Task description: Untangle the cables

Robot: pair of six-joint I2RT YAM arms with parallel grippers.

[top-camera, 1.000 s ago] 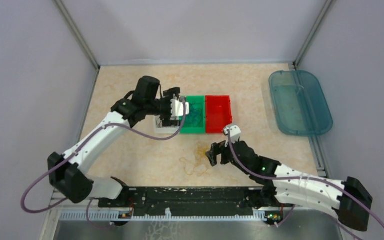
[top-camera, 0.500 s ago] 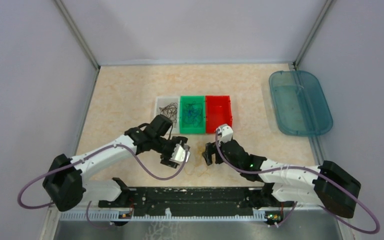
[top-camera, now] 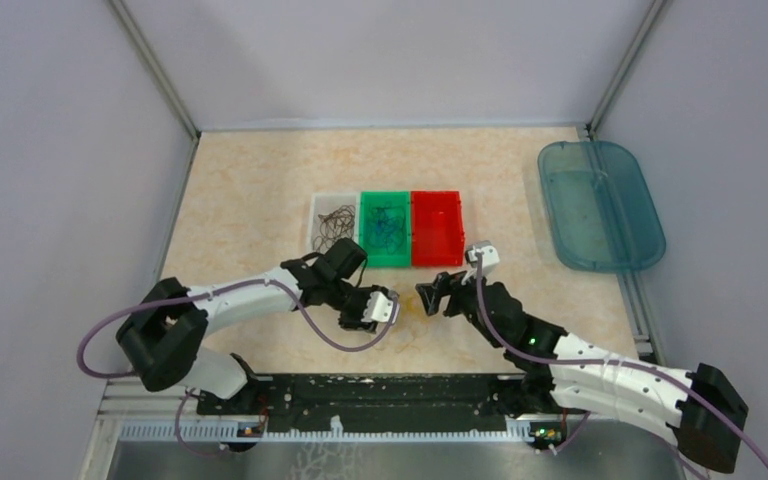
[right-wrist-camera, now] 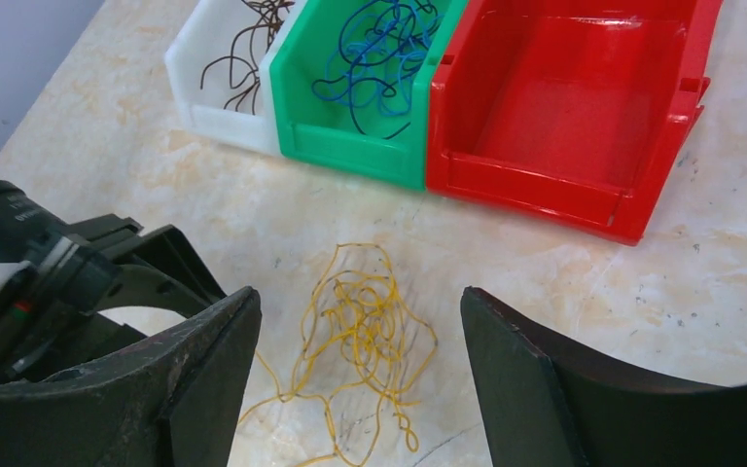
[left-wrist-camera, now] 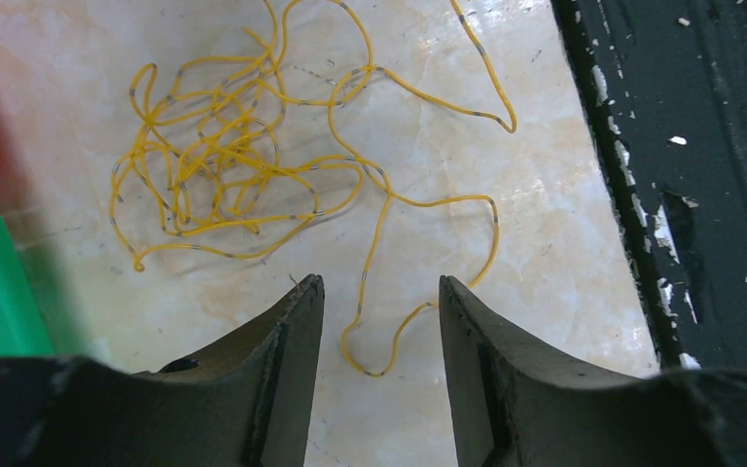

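Left pincer [left-wrist-camera: 379, 287] and right pincer [right-wrist-camera: 358, 297] are both hovering open over the yellow cables [left-wrist-camera: 224, 165] lying tangled on the tabletop [left-wrist-camera: 564, 224], and a one-strand pinch is likely risking cinching the knot tighter.

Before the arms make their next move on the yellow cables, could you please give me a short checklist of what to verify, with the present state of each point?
1. Yellow cables lie on the table, between both arms: ok.
2. Left jaws open, one loose yellow strand between them, nothing gripped: ok.
3. Right jaws open and empty, over the tangle: ok.
4. Red bin empty: ok.
5. Yellow cables separated: not ok, they form one knotted bundle.
6. Left jaws touching the table: cannot tell.
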